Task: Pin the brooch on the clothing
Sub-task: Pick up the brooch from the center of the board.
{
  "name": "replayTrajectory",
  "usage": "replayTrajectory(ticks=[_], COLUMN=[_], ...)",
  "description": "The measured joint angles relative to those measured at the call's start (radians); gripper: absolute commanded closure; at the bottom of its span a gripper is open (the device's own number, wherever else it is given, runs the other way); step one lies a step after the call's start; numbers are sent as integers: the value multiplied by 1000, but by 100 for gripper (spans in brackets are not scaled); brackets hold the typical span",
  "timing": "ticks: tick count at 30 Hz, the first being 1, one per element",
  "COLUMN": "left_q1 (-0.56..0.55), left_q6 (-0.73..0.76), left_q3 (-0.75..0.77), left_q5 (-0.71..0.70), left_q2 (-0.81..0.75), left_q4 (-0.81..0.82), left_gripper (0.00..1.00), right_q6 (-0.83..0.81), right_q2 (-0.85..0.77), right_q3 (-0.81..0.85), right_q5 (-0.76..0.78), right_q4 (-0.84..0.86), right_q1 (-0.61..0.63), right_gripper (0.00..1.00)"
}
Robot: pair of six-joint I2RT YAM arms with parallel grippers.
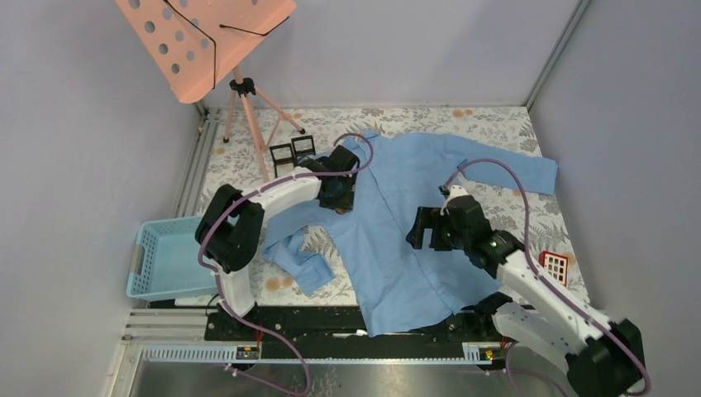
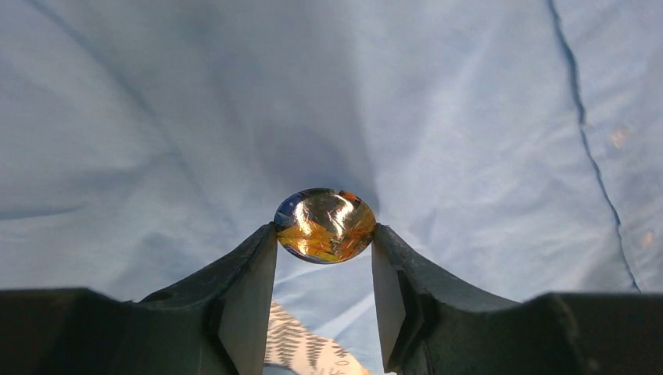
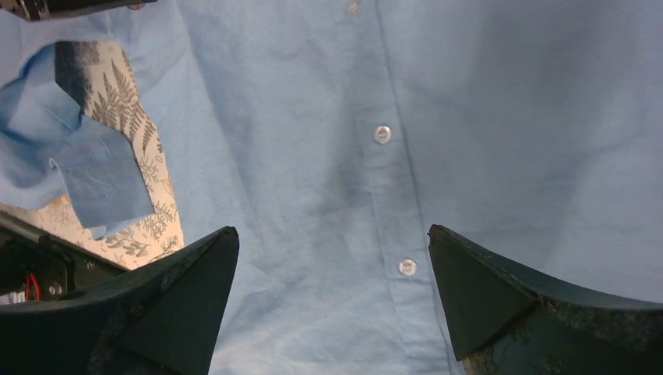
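Note:
The clothing (image 1: pixel 413 198) is a light blue button-up shirt spread flat on the floral cloth, collar at the far end. The brooch (image 2: pixel 324 219) is a round glossy disc, amber and gold with a blue edge. My left gripper (image 2: pixel 324 230) is shut on it by its rim, just above the shirt fabric (image 2: pixel 438 117). In the top view this gripper (image 1: pixel 339 192) hovers over the shirt's upper left chest, and the brooch is mostly hidden under it. My right gripper (image 1: pixel 422 227) stands open over the button placket (image 3: pixel 383 134), its fingers (image 3: pixel 188 273) wide apart with nothing between them.
A light blue plastic basket (image 1: pixel 165 258) sits at the left edge. A pink perforated music stand (image 1: pixel 202 41) on a tripod rises at the back left, with black frames (image 1: pixel 291 150) beside it. A small red-and-white item (image 1: pixel 555 265) lies at the right.

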Motion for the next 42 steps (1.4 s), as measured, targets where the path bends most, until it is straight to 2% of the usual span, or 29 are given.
replayTrajectory(ticks=[7, 13, 17, 24, 34, 42], left_q1=[-113, -172, -199, -211, -229, -236], left_q6=[7, 41, 58, 79, 119, 139], left_q3=[-89, -176, -216, -339, -407, -425], left_q5=[27, 47, 58, 87, 137, 167], left_q2=[-2, -2, -18, -84, -119, -153], left_q4=[122, 236, 319, 465, 563, 598], left_gripper=[59, 59, 59, 59, 59, 59], right_q6=[15, 70, 82, 91, 80, 36], right_q2=[303, 457, 546, 656, 793, 864], right_q3=[57, 76, 108, 163, 235, 258], right_q5=[-178, -356, -423, -488, -588, -642], right_q4=[143, 293, 327, 385, 420, 415], right_q1=[-29, -121, -131, -156, -167, -167], right_gripper=[13, 19, 23, 31, 43, 44])
